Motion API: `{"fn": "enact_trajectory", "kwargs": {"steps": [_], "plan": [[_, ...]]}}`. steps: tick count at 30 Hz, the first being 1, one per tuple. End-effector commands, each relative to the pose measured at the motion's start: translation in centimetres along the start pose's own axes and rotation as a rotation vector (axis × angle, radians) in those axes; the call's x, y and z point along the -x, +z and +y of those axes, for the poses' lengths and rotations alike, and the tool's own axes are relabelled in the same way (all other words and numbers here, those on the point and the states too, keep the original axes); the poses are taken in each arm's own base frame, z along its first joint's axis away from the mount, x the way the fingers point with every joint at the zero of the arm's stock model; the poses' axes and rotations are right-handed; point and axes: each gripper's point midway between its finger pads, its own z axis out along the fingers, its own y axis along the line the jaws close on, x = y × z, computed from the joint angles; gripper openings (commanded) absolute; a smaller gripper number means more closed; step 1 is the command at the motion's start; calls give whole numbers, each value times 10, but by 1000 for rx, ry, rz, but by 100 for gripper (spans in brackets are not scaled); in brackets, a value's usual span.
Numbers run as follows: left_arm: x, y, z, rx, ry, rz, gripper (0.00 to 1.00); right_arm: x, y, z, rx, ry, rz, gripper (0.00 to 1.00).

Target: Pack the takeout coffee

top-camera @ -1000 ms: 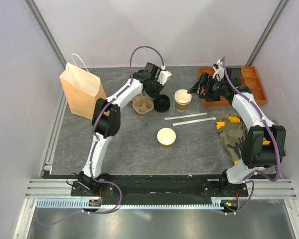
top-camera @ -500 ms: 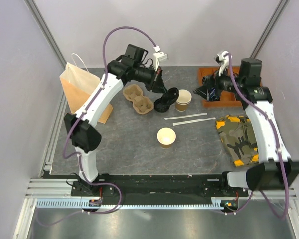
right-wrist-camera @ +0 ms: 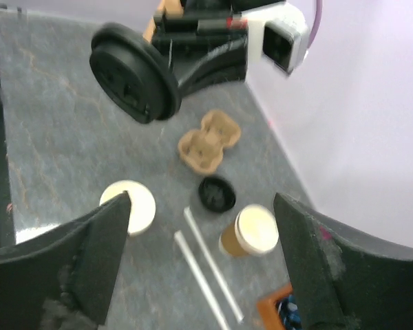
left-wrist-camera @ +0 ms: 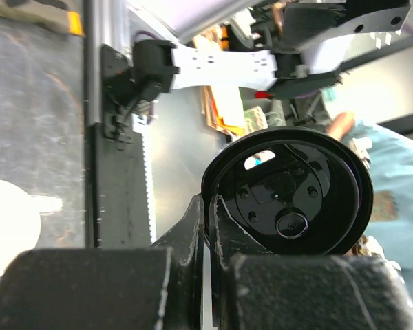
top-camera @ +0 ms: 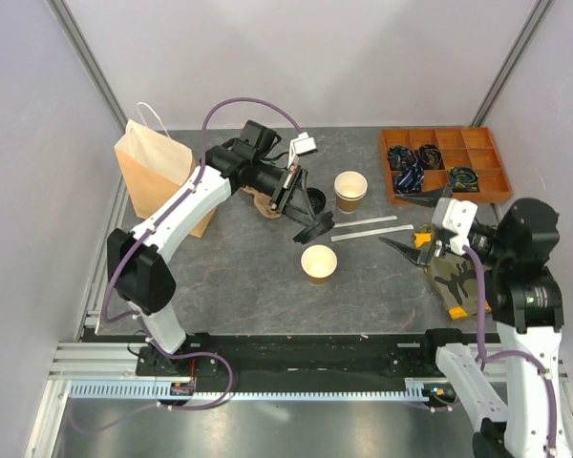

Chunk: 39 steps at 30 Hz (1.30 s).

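Note:
Three tan paper cups of the takeout coffee stand open on the table: one in the middle (top-camera: pixel 319 263) (right-wrist-camera: pixel 127 210), two nested further back (top-camera: pixel 350 190) (right-wrist-camera: pixel 255 230). My left gripper (top-camera: pixel 301 215) (left-wrist-camera: pixel 210 206) is shut on the rim of a black lid (top-camera: pixel 313 232) (left-wrist-camera: pixel 289 192) (right-wrist-camera: pixel 134 72), held tilted in the air above and behind the middle cup. A second black lid (top-camera: pixel 313 202) (right-wrist-camera: pixel 217 194) lies on the table beside the far cups. My right gripper (top-camera: pixel 408 225) (right-wrist-camera: pixel 201 199) hangs open and holds nothing, to the right of the cups.
The pulp cup carrier (top-camera: pixel 265 202) (right-wrist-camera: pixel 210 141) sits partly behind my left arm. Two white straws (top-camera: pixel 363 227) (right-wrist-camera: pixel 210 254) lie between the cups. A paper bag (top-camera: pixel 158 176) stands at the back left, an orange compartment tray (top-camera: pixel 444 164) at the back right, a camouflage cloth (top-camera: pixel 458 272) under my right arm.
My left arm has carried the black lid from beside the far cups toward the middle cup. My right arm has drawn back from the orange tray to above the cloth.

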Motion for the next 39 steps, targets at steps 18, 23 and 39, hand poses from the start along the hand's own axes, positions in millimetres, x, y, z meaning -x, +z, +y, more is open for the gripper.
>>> {"fn": "enact_trajectory", "kwargs": {"steps": [18, 23, 39], "plan": [[99, -25, -94, -149, 321, -387, 2, 82, 50, -56, -8, 589, -474, 64], [90, -12, -90, -178, 233, -367, 2, 82, 53, -51, -18, 437, -442, 52], [66, 12, -102, -244, 249, -264, 2, 94, 49, -17, -30, 74, -475, 40]]}}
